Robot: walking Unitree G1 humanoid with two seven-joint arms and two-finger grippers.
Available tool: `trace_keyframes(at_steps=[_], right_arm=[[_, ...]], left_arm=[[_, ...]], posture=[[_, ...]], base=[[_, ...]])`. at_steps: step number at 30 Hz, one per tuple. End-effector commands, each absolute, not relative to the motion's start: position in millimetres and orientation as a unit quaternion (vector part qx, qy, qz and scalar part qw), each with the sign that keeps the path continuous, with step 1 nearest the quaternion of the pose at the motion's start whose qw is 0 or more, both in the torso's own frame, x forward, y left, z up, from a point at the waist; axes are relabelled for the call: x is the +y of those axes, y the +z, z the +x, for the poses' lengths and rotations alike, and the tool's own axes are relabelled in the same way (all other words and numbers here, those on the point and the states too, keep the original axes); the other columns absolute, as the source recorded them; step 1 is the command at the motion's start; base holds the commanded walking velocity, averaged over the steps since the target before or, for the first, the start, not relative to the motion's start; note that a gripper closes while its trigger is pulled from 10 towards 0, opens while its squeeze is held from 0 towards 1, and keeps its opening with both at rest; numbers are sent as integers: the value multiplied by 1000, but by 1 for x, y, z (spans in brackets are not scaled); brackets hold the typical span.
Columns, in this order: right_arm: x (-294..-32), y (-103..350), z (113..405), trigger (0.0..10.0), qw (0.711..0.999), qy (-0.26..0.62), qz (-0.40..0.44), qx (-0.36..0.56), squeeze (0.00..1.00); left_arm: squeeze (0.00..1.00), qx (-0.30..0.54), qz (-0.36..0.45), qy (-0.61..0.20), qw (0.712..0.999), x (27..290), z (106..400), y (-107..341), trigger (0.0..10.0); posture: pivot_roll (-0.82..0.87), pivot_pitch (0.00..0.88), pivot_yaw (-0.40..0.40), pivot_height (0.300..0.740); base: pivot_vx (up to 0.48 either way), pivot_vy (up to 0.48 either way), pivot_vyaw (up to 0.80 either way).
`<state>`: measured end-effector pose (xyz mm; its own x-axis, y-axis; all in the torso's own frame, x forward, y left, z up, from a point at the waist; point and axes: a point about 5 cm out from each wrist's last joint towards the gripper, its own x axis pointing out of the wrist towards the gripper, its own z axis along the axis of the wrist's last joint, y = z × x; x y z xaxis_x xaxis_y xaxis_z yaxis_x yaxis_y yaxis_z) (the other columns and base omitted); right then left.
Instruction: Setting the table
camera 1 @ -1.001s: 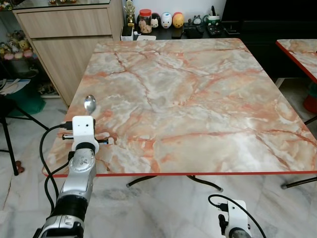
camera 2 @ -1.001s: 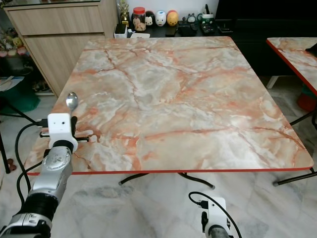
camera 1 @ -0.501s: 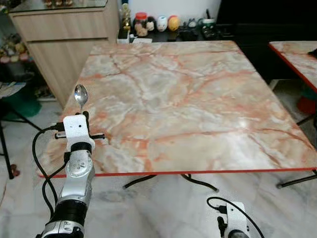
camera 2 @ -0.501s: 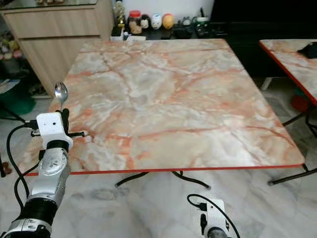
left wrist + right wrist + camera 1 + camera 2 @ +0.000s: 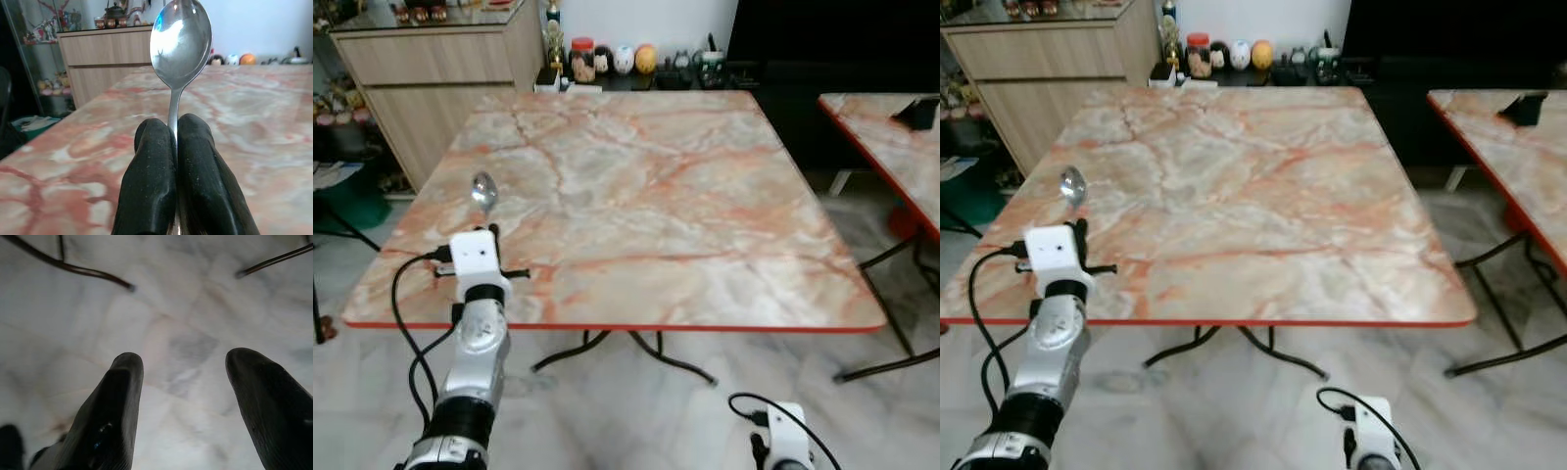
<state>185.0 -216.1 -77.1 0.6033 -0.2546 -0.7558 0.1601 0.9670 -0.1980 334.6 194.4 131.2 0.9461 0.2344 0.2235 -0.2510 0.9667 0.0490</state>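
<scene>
One shiny silver metal spoon [image 5: 181, 44] is showing, two pink-veined marble-patterned tables with red edges [image 5: 636, 196] are standing, and one light wooden cabinet [image 5: 431, 88].

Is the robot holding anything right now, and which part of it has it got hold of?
Yes. The left end effector pinches a metal spoon by its handle, bowl pointing up. The right end effector is open above the floor, holding nothing.

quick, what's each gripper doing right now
Left gripper: shut on the spoon, held upright over the table.
Right gripper: open, holding nothing, pointing at the floor.
</scene>
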Motion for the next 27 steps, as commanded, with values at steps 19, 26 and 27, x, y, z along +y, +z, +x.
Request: trace_keyframes(at_steps=[19,26,27], right_arm=[[-210,-77,188,10000,898,-108,-33,425,0],[-207,-77,189,10000,900,-95,-41,424,0],[-207,-77,189,10000,901,-96,-38,422,0]], left_arm=[[0,-111,40,141,983,210,340,140,10000],[0,-111,40,145,982,213,339,140,10000],[0,-110,40,145,982,213,339,140,10000]], posture=[[24,29,-20,740],[24,38,-17,740],[24,38,-17,740]], base=[[0,-438,0],[0,-434,379],[0,-431,775]])
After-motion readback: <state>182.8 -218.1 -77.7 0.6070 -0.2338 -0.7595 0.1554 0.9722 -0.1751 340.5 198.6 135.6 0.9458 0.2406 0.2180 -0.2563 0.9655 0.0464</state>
